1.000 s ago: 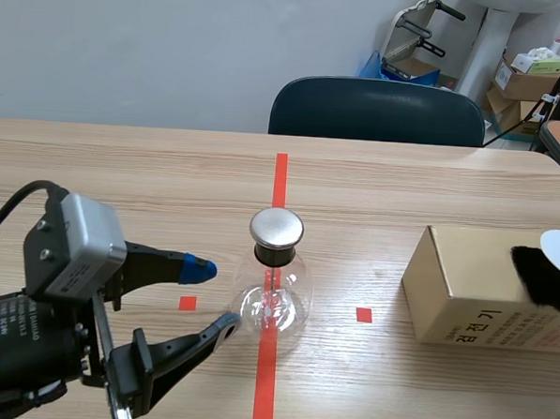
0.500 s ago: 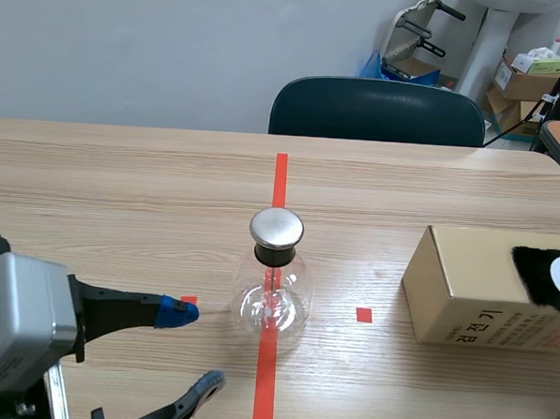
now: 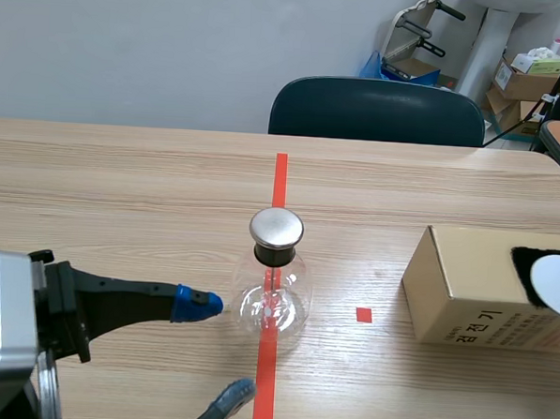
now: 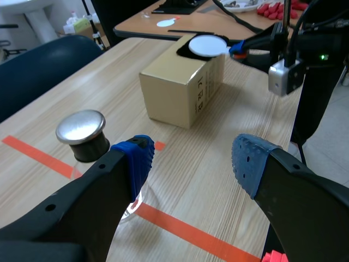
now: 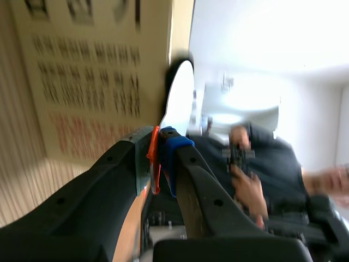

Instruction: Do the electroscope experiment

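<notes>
The electroscope is a clear glass flask [image 3: 271, 305] with a round metal cap [image 3: 276, 228], standing on the red centre line. My left gripper [image 3: 216, 350] is open just left of it and nearer the table's front edge. In the left wrist view the cap [image 4: 82, 126] lies beyond the left finger, outside the gap. My right gripper [image 5: 160, 144] is shut on the orange handle [image 5: 154, 158] of a white disc [image 5: 180, 101]. It holds the disc [image 3: 553, 280] over a black patch [image 3: 525, 265] on the cardboard box [image 3: 473, 295].
The cardboard box [image 4: 182, 87] stands at the table's right with printed text on its side. A dark blue chair [image 3: 377, 111] sits behind the far edge. The right arm [image 4: 297, 60] rises beyond the box in the left wrist view. Small red squares mark the table.
My left gripper, still open, pulled back from the flask toward the near edge, then edged slightly right. The white disc shifted down over the black patch.
</notes>
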You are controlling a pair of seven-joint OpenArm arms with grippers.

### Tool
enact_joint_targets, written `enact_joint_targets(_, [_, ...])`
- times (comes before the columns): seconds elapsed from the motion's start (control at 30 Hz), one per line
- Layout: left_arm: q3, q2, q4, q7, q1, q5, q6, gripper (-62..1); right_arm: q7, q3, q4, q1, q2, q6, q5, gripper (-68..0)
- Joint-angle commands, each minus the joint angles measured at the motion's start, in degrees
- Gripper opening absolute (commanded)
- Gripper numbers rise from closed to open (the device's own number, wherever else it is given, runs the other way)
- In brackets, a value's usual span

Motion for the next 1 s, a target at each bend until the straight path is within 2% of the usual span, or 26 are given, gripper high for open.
enact_joint_targets(0.0, [-0.1, 0.5, 0.6, -0.9, -0.1, 0.1, 0.6, -26.8, 0.1, 0.1, 0.2, -0.2, 0.7, 0.7, 0.2, -65.8])
enact_joint_targets(0.07, [-0.1, 0.5, 0.6, -0.9, -0.2, 0.0, 0.9, -26.8, -2.4, 0.1, 0.2, -0.3, 0.7, 0.9, 0.3, -65.8])
enact_joint_targets(0.2, [-0.1, 0.5, 0.6, -0.9, -0.2, 0.1, 0.9, -26.8, -15.2, 0.1, 0.2, -0.3, 0.6, 1.0, 0.3, -65.8])
enact_joint_targets(0.27, [-0.1, 0.5, 0.6, -0.9, -0.2, 0.0, 0.9, -26.8, -18.0, 0.1, 0.2, -0.3, 0.6, 1.0, 0.2, -65.8])
enact_joint_targets(0.33, [-0.1, 0.7, 0.6, -0.9, -0.2, 0.1, 1.0, -26.8, -16.3, 0.1, 0.2, -0.3, 0.7, 1.0, -0.2, -65.8])
enact_joint_targets(0.47, [-0.1, 1.4, 0.6, -0.3, -0.2, 0.5, 1.5, -26.8, -3.0, 0.0, 0.2, -0.3, 0.6, 1.0, -0.4, -65.8])
enact_joint_targets(0.5, [-0.1, 1.4, 0.6, -0.3, -0.2, 0.5, 1.5, -26.8, -1.4, -0.2, 0.2, -0.3, 0.6, 1.0, -0.4, -65.8])
enact_joint_targets(0.57, [-0.1, 1.4, 0.6, -0.3, -0.2, 0.5, 1.5, -26.8, -1.8, -0.2, 0.2, -0.3, 0.4, 1.0, -0.3, -65.8])
enact_joint_targets(0.6, [-0.1, 1.4, 0.6, -0.3, -0.2, 0.5, 1.5, -26.8, -3.7, -0.2, 0.2, -0.3, 0.2, 1.0, 0.1, -65.8])
enact_joint_targets(0.7, [-0.1, 1.4, 0.6, -0.3, -0.2, 0.5, 1.5, -26.8, -15.0, -0.1, 0.2, -0.3, -0.6, 1.0, 0.8, -65.8])
enact_joint_targets(0.77, [-0.1, 1.4, 0.6, -0.3, -0.2, 0.5, 1.5, -26.8, -18.4, -0.1, 0.2, -0.3, -0.6, 1.0, 0.7, -65.8])
enact_joint_targets(0.8, [-0.1, 1.4, 0.6, -0.3, -0.2, 0.5, 1.5, -26.8, -17.8, -0.1, 0.2, -0.3, -0.5, 1.0, 0.7, -65.8])
enact_joint_targets(0.87, [-0.1, 1.4, 0.6, -0.3, -0.2, 0.5, 1.5, -26.8, -11.6, -0.1, 0.2, -0.2, -0.2, 1.0, -0.4, -65.8])
enact_joint_targets(0.97, [-0.1, 1.4, 0.6, -0.3, -0.2, 0.5, 1.9, -26.8, 0.5, -0.1, 0.3, -0.3, 0.1, 1.0, -0.8, -65.8])
